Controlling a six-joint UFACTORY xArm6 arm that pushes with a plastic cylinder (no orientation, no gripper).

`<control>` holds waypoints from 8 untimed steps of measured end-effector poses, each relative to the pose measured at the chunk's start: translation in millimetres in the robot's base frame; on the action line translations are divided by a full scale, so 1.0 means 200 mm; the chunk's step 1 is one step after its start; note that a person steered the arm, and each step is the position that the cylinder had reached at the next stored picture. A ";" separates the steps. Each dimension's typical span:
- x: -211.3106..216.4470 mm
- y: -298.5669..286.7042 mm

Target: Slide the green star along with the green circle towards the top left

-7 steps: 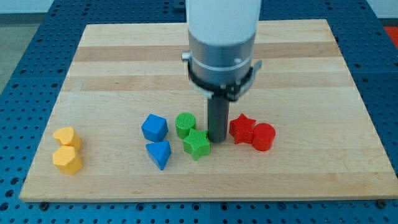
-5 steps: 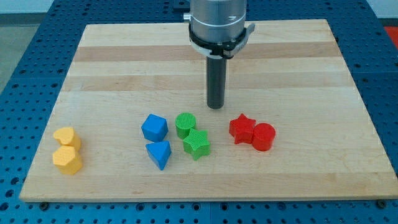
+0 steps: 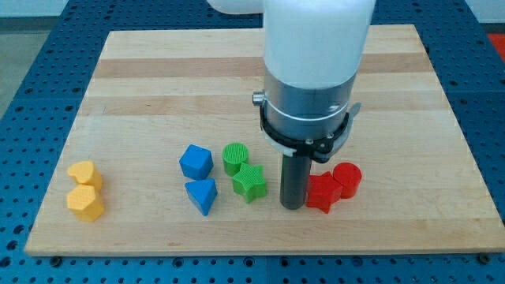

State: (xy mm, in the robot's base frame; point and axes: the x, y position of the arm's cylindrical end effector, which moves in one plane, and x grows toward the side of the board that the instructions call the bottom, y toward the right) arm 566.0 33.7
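The green star [image 3: 250, 183] lies near the board's lower middle. The green circle [image 3: 234, 157] touches it at its upper left. My tip [image 3: 293, 207] rests on the board to the right of the green star and slightly lower, a small gap apart. It sits right against the left side of the red star [image 3: 322, 192]. The arm's large body hides the board above the tip.
A red circle [image 3: 347, 178] touches the red star at its upper right. A blue cube [image 3: 196, 162] and a blue triangular block [image 3: 202, 194] sit left of the green pair. Two yellow blocks [image 3: 84, 190] lie near the wooden board's [image 3: 158, 87] left edge.
My tip went up the board, then came down to the lower right of the green star. The red star and red circle have shifted right and down a little. The green blocks have not moved.
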 end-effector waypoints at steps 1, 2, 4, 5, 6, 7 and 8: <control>0.04 -0.03; 0.01 -0.10; -0.14 -0.20; -0.28 -0.24; -0.41 -0.29; -0.55 -0.35; -0.67 -0.41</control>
State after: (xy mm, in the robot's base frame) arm 432.5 -48.0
